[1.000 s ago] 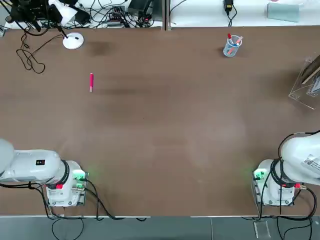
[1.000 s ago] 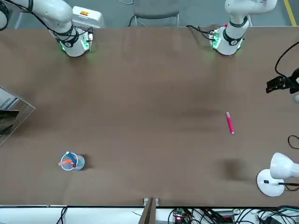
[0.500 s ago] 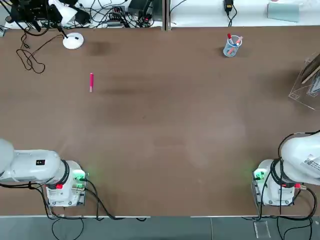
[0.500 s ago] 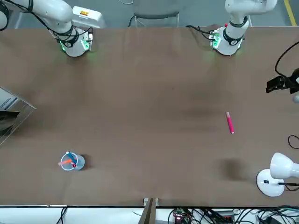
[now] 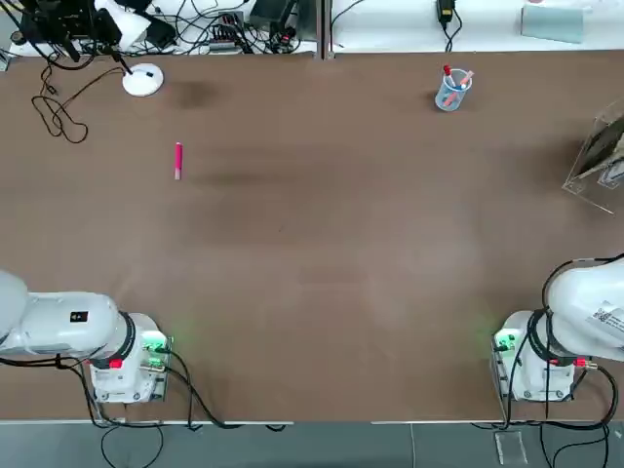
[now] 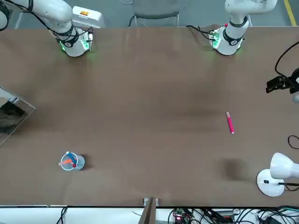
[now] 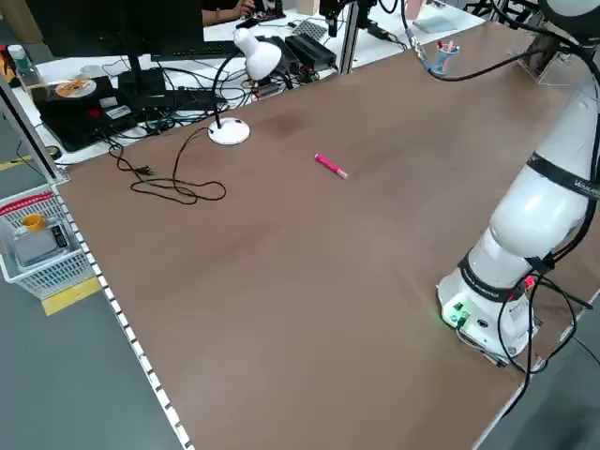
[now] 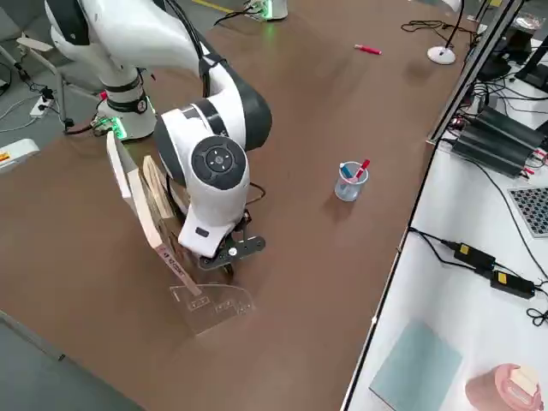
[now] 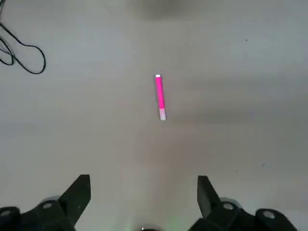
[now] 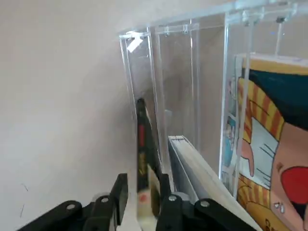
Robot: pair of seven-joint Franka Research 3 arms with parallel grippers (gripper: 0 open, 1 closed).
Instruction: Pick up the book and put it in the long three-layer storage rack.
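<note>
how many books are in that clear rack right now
3 visible: a thin dark book between the right gripper's fingers in the rack, a pale one beside it, and a cartoon-cover one behind. Others may be hidden.

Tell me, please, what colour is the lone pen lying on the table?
The pen is bright pink with a pale tip, clearest in the left wrist view.

Looks like a robotics lab or research workshop. Two white robot arms (image 5: 68,327) bolted at one edge of a broad brown table (image 5: 322,244), green status lights at the bases. Past the far edge, a white bench (image 8: 445,282) crowded with tangled cables (image 5: 210,34), power supplies and, probably, a monitor (image 7: 112,23). Grey floor with yellow marking tape (image 7: 66,295).
</note>
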